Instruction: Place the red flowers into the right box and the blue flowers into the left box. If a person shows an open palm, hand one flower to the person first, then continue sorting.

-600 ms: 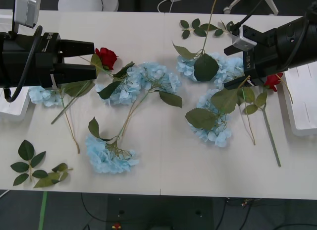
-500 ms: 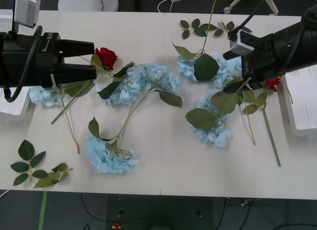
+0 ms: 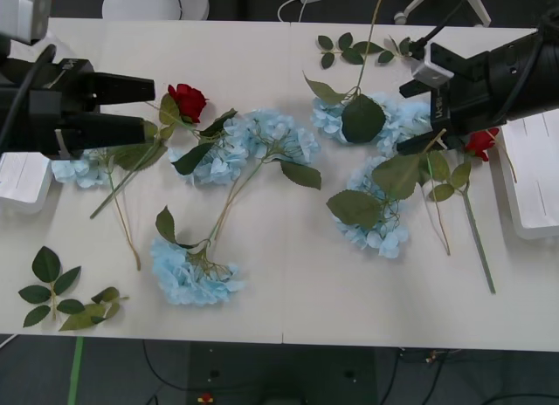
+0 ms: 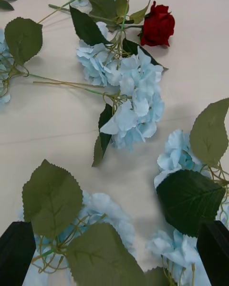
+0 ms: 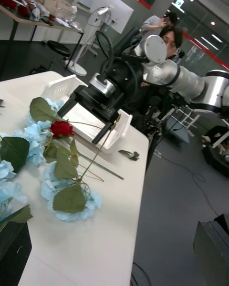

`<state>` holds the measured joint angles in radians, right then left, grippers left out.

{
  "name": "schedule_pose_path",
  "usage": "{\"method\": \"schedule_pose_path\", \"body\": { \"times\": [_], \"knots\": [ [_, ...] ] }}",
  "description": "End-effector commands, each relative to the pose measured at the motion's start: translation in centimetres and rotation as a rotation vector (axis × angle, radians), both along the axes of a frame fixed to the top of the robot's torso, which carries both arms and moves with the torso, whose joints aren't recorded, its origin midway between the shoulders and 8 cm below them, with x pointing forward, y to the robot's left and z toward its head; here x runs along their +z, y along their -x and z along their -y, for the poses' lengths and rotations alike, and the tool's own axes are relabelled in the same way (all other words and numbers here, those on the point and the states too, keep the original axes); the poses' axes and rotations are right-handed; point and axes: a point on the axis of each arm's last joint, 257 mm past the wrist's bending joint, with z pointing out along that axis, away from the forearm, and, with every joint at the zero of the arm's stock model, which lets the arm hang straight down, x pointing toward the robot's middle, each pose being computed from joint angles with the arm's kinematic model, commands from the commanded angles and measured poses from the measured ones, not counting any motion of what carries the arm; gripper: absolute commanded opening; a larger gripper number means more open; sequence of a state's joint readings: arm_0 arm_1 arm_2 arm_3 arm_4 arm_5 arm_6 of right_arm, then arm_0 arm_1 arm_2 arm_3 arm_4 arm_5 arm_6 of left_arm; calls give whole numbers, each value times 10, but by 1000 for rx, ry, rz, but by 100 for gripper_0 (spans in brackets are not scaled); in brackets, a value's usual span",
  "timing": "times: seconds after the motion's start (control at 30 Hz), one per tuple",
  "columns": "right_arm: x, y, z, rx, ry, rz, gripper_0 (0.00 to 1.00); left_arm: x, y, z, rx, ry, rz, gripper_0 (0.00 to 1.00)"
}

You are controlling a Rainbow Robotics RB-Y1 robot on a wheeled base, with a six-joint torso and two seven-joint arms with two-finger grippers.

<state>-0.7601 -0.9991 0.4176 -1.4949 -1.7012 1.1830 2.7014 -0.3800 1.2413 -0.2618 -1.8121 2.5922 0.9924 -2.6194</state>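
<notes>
- The black left gripper is hovering over the left part of the white table, its two fingers spread apart and holding nothing, their tips pointing at a deep-red artificial rose with a thin green stem.
- The black right gripper is hanging low over the table's right side with its fingers parted; a thin tan stem is crossing by the lower finger, and whether the fingers are touching it cannot be told.
- A second red rose is lying just beside that gripper, partly under the arm, its long stem running toward the table's near edge.
- Pale sky-blue hydrangea heads with broad dark leaves are resting across the table: a pair at centre, one near the front edge, three on the right, and one under the left arm.
- The shallow white right tray with slit marks is sitting at the right edge; the white left tray is sitting at the left edge.
- Bloomless green leaf sprigs are lying at the near-left corner.
</notes>
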Motion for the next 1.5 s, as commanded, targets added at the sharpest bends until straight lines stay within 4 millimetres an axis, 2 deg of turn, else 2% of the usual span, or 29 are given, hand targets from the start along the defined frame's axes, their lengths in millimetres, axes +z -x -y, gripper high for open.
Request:
{"method": "schedule_pose_path", "body": {
  "times": [0.03,0.13,0.27,0.43,0.67,0.83,1.03,1.27,1.5],
  "knots": [
    [56,-20,32,-99,-24,-15,100,41,-22,-42,128,-5,-212,100],
    [63,-18,60,-186,-42,-102,100,40,-43,-63,233,-31,-299,100],
    [54,-1,85,-249,6,-217,100,26,-66,-83,354,-79,-379,100],
    [50,8,133,-426,87,-314,100,-9,-85,-105,509,-136,-537,100],
    [37,3,180,-673,161,-372,100,-57,-103,-131,707,-207,-694,100],
    [12,16,218,-860,236,-487,100,-96,-112,-155,851,-294,-755,100],
    [-21,26,233,-936,274,-555,100,-130,-123,-168,969,-384,-760,100],
    [-63,42,246,-977,245,-617,100,-157,-131,-184,1085,-455,-763,100],
    [-98,44,233,-967,157,-648,100,-188,-135,-196,1162,-495,-772,100]
  ]
}}
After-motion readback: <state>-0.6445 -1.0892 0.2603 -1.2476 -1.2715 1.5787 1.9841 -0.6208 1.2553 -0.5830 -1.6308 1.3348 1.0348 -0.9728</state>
